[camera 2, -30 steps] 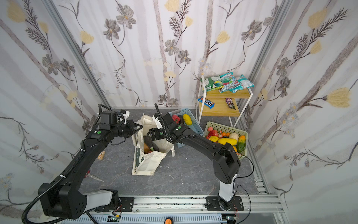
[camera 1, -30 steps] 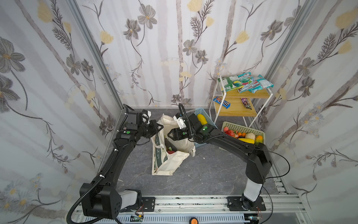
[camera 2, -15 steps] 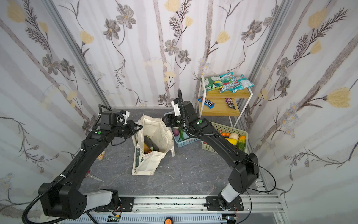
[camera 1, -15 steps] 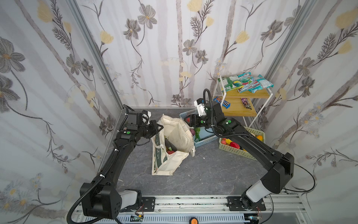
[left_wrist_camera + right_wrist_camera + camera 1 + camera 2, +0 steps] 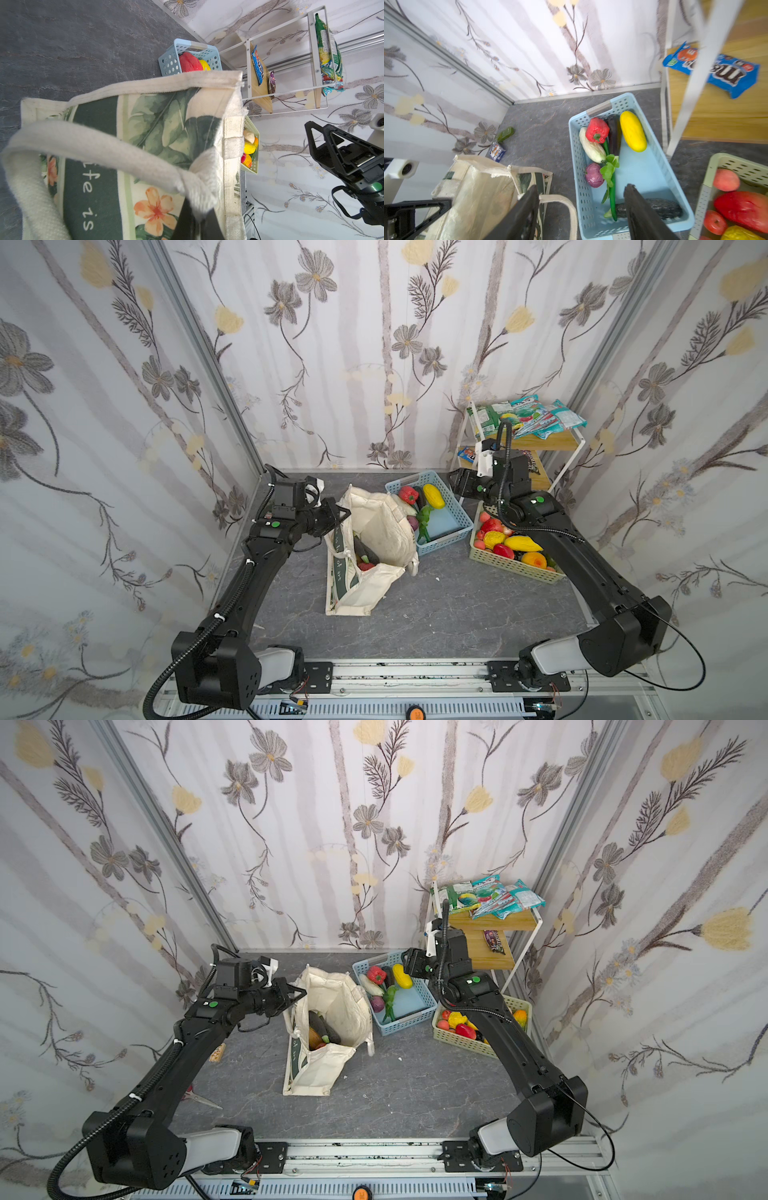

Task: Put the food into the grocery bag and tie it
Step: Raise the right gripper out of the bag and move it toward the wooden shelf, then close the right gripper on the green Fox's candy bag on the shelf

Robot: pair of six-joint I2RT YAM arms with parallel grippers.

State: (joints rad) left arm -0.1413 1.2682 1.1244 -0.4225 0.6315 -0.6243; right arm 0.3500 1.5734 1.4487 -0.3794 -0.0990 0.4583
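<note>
Grey floor (image 5: 436,614) | grocery bag (image 5: 388,522): dark vegetables (image 5: 365,549) inside | left gripper (image 5: 197,216) pinching handle (image 5: 93,141) | right gripper (image 5: 581,187) agape, empty

Grocery bag (image 5: 166,124) was coarse woven cloth, matt. Blue basket (image 5: 652,178) looked smooth perforated plastic; yellow vegetable (image 5: 633,131) glossy. Shelf (image 5: 262,97) had wood-grain boards, white metal frame.

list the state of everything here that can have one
grocery bag, standing, mouth open, food inside, not tied
left gripper, shut on the grocery bag's handle
right gripper, open, empty, by the blue basket
blue basket, partly full of vegetables
yellow basket, full of fruit
shelf, packets on both tiers
</note>
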